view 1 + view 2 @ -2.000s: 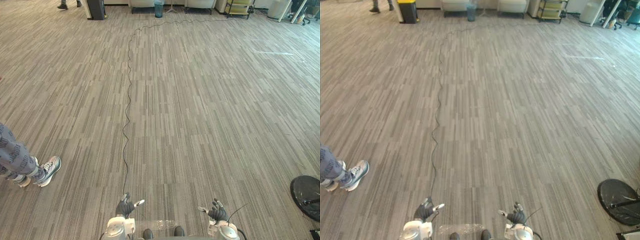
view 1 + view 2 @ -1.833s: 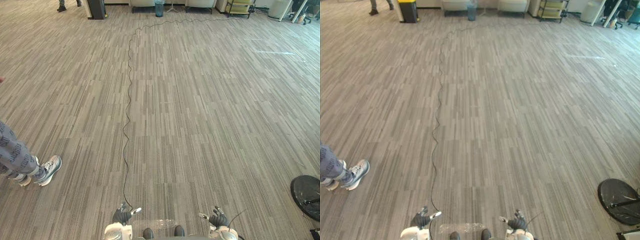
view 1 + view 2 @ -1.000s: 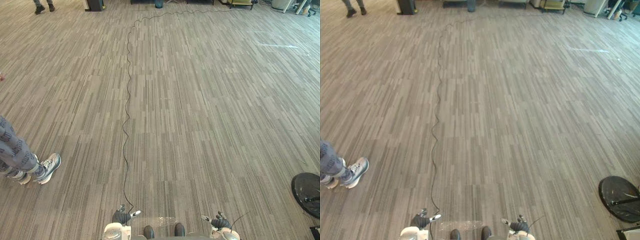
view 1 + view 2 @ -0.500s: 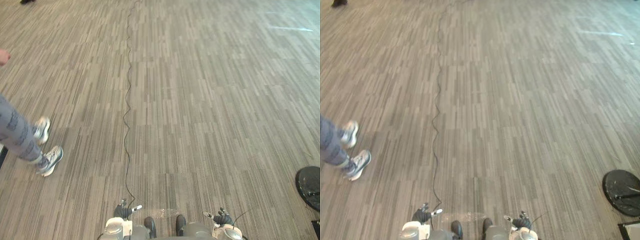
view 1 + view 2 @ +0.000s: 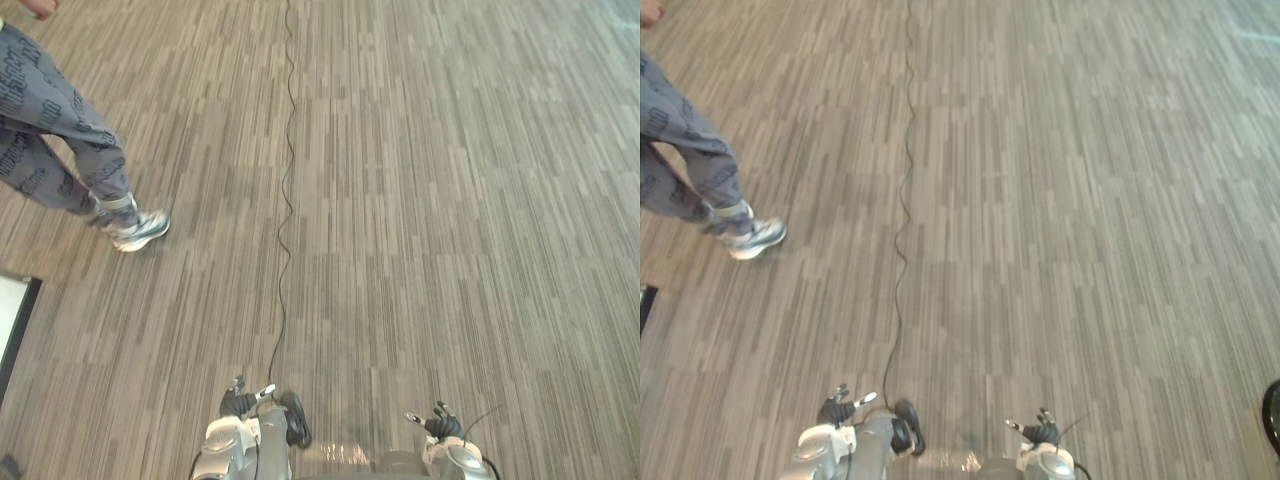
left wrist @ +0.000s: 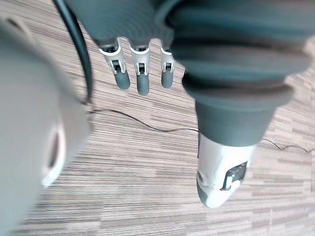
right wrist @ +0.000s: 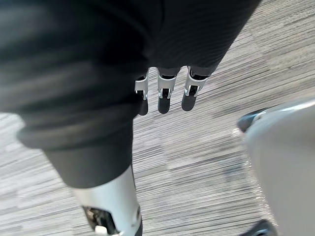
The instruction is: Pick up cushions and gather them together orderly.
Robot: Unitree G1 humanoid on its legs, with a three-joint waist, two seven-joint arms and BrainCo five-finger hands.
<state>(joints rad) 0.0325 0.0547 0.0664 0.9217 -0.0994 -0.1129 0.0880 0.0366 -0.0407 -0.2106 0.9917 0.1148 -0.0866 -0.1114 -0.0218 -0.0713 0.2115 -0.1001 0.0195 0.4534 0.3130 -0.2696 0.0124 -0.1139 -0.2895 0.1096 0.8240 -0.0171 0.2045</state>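
Grey-brown striped carpet floor (image 5: 430, 200) runs from the robot's near edge to the far edge of both head views. The widest open stretch lies straight ahead and off to the right. (Obs. 1)

Left side? (Obs. 2)

Front-left stands a person. Legs in grey patterned trousers (image 5: 50, 110), one behind the other, with a white-and-grey sneaker (image 5: 135, 231) flat on the carpet. Well apart from the robot. Nearer in, a white flat panel with a dark border (image 5: 8, 310) is cut off by the left edge of the left eye view. (Obs. 1)

Right edge? (Obs. 2)

Low at the right edge of the right eye view, a sliver of a dark rounded object (image 5: 1275, 415). Cannot tell what it is. Plain carpet between it and the robot. (Obs. 1)

Hands? (Obs. 2)

Low at the near edge: left robot hand (image 5: 240, 403) left of centre, right robot hand (image 5: 438, 426) right of centre. They are well apart from each other, and both are above the carpet. In the left wrist view the silver dark-tipped fingers (image 6: 142, 81) are straight in a row and the thumb (image 6: 221, 172) stands off from them. The right wrist view shows the same, fingers (image 7: 165, 98) straight, thumb (image 7: 113, 206) apart. Both spread, clasping nothing. (Obs. 1)

Cushions? (Obs. 2)

Cannot tell where the cushions lie. (Obs. 1)
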